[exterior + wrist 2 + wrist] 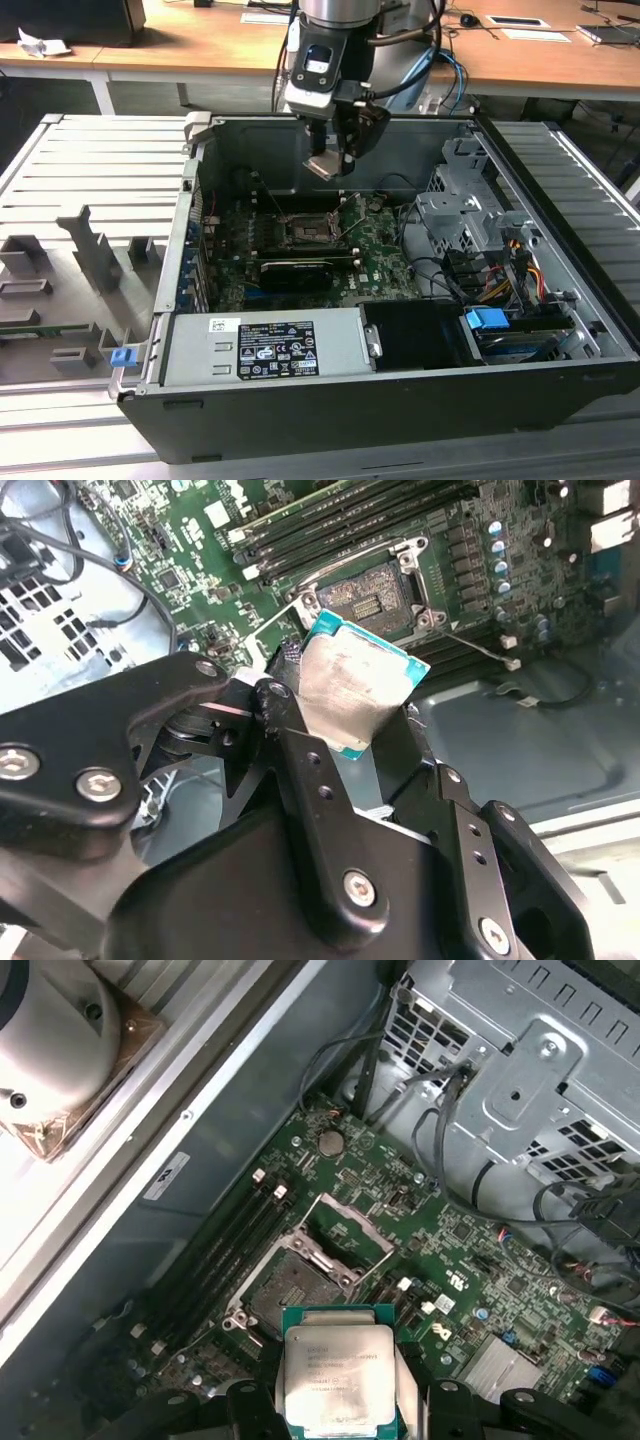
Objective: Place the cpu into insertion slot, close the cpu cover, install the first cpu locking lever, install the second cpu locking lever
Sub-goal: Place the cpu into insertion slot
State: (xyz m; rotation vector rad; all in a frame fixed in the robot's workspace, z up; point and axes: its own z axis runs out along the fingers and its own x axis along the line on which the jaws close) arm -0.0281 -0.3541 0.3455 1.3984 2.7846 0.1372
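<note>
Barely into step one: the gripper (328, 163) has its fingers clamped on the chip (338, 1370), carrying it in the air. The socket (290, 1295) sits empty well below the fingertips, its cover (335, 1268) flipped open, so seating, closing and locking are all left

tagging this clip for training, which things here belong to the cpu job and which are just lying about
Job in hand:
cpu, held in the end effector
insertion slot, empty
cpu cover, open

Lying about:
power supply
drive cage
coin battery
</note>
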